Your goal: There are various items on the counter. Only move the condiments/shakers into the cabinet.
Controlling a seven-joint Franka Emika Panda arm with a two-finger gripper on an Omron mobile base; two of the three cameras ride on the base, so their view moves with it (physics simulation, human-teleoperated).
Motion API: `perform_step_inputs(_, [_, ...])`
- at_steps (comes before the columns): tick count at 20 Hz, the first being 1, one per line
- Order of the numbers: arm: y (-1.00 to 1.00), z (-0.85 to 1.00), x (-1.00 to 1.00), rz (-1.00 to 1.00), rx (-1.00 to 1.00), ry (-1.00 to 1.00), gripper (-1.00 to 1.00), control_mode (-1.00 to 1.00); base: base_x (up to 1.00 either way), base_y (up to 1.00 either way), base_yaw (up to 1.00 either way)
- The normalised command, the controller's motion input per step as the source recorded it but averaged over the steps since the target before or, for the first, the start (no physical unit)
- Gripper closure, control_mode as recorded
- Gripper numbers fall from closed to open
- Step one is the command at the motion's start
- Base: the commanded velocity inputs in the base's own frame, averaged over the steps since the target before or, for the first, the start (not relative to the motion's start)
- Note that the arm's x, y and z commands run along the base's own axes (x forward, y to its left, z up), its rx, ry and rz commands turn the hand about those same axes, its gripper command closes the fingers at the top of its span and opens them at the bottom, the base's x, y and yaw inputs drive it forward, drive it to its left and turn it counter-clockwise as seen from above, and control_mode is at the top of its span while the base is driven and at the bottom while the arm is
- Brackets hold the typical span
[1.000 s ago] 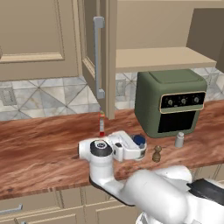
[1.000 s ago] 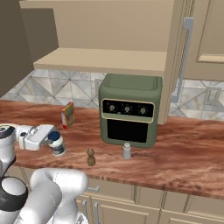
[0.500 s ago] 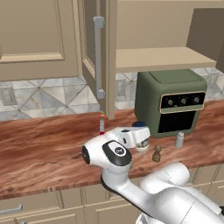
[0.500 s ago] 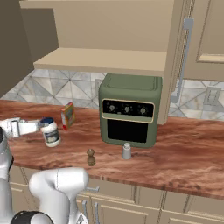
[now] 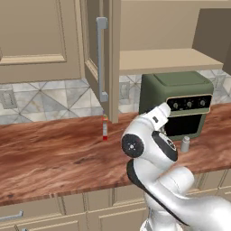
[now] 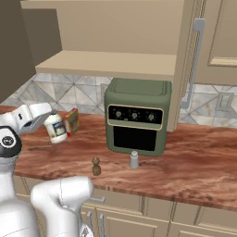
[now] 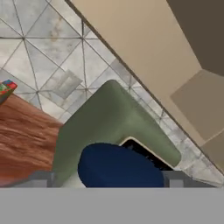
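We see the cabinet (image 6: 111,65) with its door (image 5: 101,58) swung open above the worktop (image 5: 54,158), its plain shelf bare. Below it stands the green oven (image 6: 137,115). The right base view gives us what the left base view hides behind the arm — the claw (image 6: 54,126) closed around the white jar (image 6: 56,129), lifted off the worktop and tilted, beside a small colourful box (image 6: 71,121). The hand view shows the jar's dark blue lid (image 7: 120,167) between the fingertips (image 7: 41,178). The pepper mill (image 6: 96,166) and the grey shaker (image 6: 134,159) stand on the worktop before the oven — apart from each other.
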Motion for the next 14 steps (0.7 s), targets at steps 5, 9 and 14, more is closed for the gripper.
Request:
perform_step_inputs(5, [0.04, 0.6, 0.03, 0.45, 0.05, 0.42, 1.0, -1.0, 0.0, 0.0, 0.0])
perform_step_inputs(9, [0.19, 0.56, 0.08, 0.39, 0.18, 0.35, 1.0, -1.0, 0.0, 0.0, 0.0])
perform_step_inputs(14, [0.16, 0.54, 0.06, 0.32, 0.29, 0.32, 1.0, -1.0, 0.0, 0.0, 0.0])
